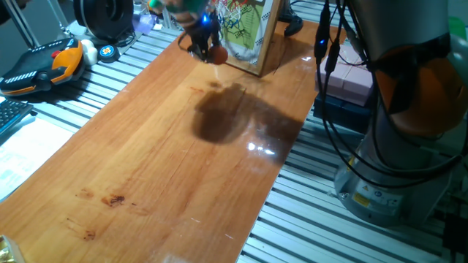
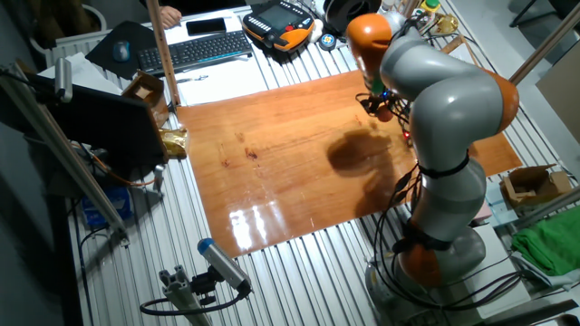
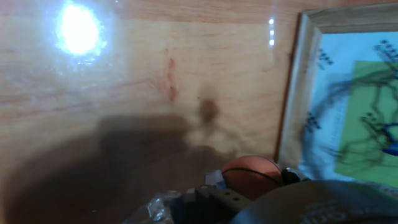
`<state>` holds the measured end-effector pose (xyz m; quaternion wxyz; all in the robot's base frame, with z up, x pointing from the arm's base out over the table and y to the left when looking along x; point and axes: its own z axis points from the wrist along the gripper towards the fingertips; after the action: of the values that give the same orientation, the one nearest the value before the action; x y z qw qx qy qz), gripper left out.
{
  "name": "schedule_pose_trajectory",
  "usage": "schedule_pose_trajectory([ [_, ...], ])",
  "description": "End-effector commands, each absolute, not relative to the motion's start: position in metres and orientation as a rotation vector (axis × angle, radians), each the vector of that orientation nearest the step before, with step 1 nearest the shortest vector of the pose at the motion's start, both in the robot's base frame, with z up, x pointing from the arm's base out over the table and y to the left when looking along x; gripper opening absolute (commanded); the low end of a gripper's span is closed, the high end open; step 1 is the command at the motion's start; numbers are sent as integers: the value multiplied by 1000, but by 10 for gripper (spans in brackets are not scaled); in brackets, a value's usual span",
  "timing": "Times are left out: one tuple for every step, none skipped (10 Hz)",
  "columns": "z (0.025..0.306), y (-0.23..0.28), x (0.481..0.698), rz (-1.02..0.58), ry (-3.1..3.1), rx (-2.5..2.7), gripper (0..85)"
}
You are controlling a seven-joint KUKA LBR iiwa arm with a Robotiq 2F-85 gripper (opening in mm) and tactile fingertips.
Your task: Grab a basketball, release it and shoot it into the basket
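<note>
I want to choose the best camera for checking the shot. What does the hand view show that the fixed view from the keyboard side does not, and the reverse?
Only the hand view shows the basketball close up beside the wooden backboard frame. Only the fixed view shows the whole arm, the keyboard and the board's edges. Both share the wooden board and the arm's dark shadow.

Arm bent over the far table end, gripper (image 1: 207, 45) raised, fingers downward.
</note>
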<state>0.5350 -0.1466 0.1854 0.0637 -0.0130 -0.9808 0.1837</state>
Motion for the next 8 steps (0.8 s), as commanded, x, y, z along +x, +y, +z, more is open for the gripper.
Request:
schedule_pose_trajectory([
  [209, -147, 533, 541, -2952, -46, 133],
  [214, -148, 531, 534, -2948, -49, 83],
  [218, -148, 528, 531, -2948, -45, 27],
  [224, -148, 525, 521, -2941, -53, 10],
  [230, -150, 523, 530, -2940, -58, 10],
  [233, -153, 523, 537, -2941, -56, 10],
  [236, -159, 523, 539, -2941, -44, 10],
  [238, -164, 522, 520, -2944, -34, 10],
])
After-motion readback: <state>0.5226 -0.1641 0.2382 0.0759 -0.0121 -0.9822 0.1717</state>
